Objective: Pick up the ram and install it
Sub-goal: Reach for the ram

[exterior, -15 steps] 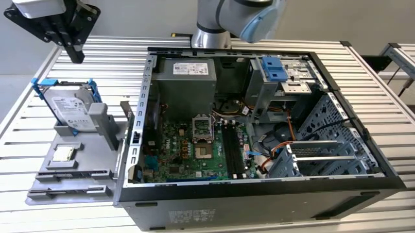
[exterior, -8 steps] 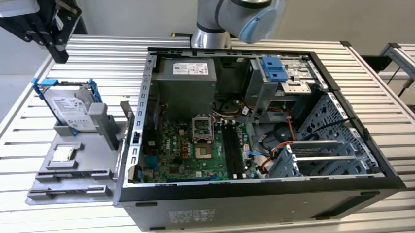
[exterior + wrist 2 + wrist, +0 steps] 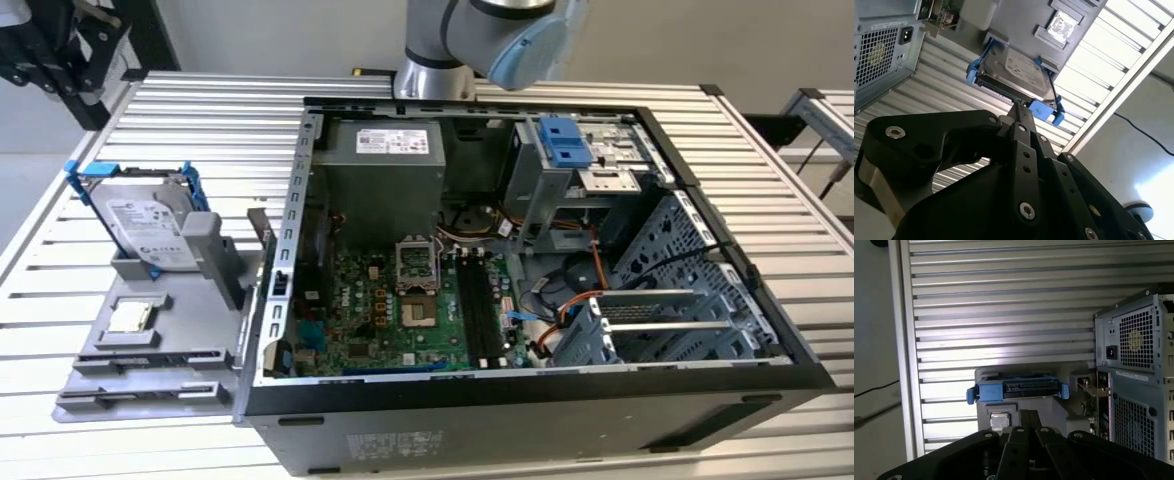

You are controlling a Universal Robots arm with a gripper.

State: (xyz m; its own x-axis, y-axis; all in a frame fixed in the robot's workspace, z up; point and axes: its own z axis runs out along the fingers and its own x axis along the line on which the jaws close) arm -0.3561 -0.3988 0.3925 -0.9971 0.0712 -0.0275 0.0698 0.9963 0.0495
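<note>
At the exterior view's left we see a hard drive [image 3: 140,215] on a grey holder [image 3: 134,355]. The ram [image 3: 259,245] seems to stand on edge there, just beside the open computer case [image 3: 534,390]. In the second wrist view the gripper [image 3: 1018,110] hovers above the drive, claw together and empty.

The arm [image 3: 434,45] is a silver-grey tube with a pale blue joint cap [image 3: 534,45]. Its hand [image 3: 1019,107] is matte black, built of flat bars and broad link plates. Round silver screws [image 3: 1027,211] dot it.
</note>
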